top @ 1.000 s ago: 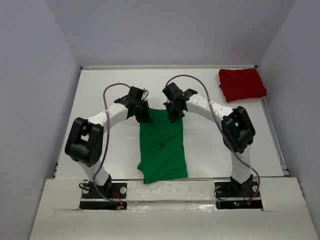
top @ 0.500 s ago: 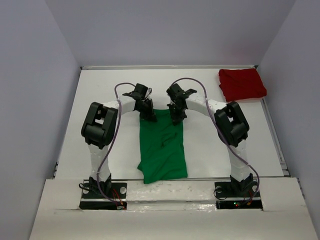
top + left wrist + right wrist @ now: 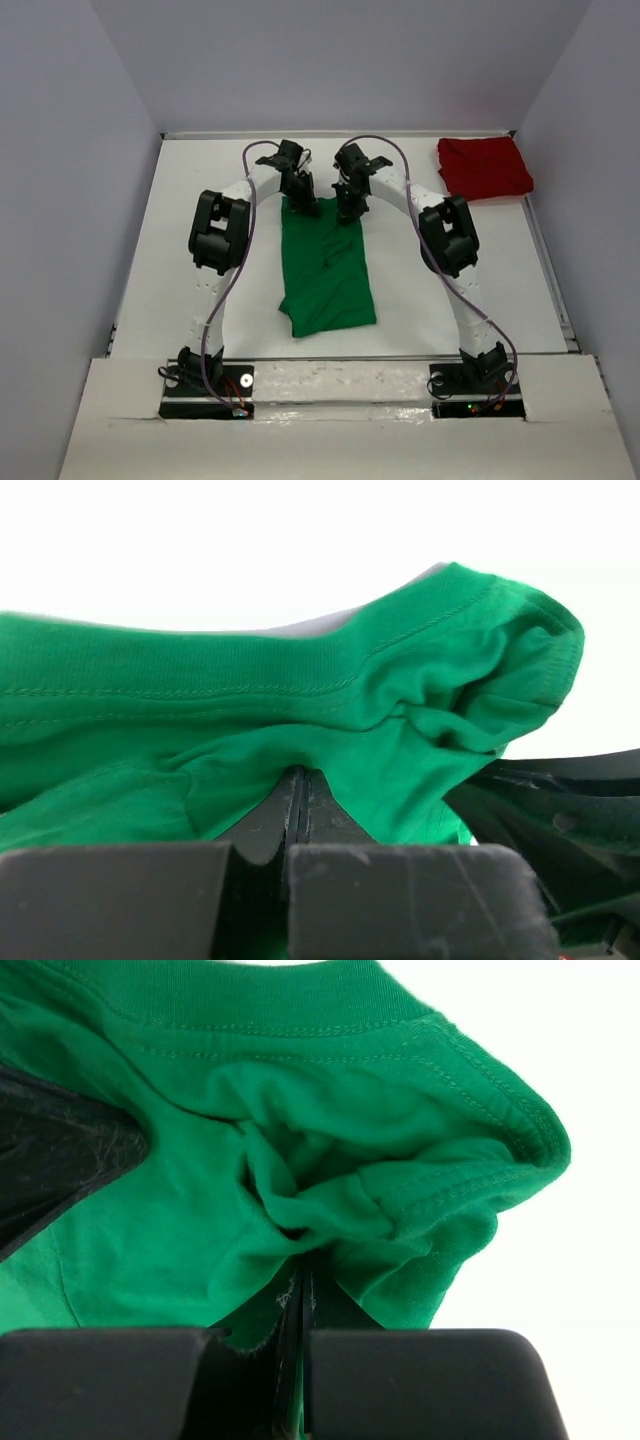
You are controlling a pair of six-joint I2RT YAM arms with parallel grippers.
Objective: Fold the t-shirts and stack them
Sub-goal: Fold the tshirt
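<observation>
Lowest in the top view, the green t-shirt [image 3: 327, 275] lies in the centre of the frame on the white surface [image 3: 190, 200]. It is bright plain green cloth in a narrow, roughly rectangular strip. Its near edge sits just above the surface's front edge, and the lower left corner looks turned over on itself. The long axis runs from the bottom of the frame toward the top, leaning slightly left as it goes up. A few creases cross its middle.

At the shirt's upper edge, 2 claws meet it side by side. The left claw [image 3: 303, 205] is clamped on the upper left corner and the right claw [image 3: 346, 212] on the upper right corner.

In the left wrist view, the left claw [image 3: 297, 805] has its fingers pressed together with the green t-shirt [image 3: 300, 700] bunched between and above them, and a stitched hem runs across the frame. In the right wrist view, the right claw [image 3: 300, 1295] is likewise closed on a gathered fold of the green t-shirt [image 3: 300, 1110], with a ribbed, stitched band curving along the top and right.

Farthest, at the upper right of the top view, the red t-shirt [image 3: 484, 168] lies folded into a rough rectangle. It is dark red, with its longer side running left to right, and lies well apart from the green one.
</observation>
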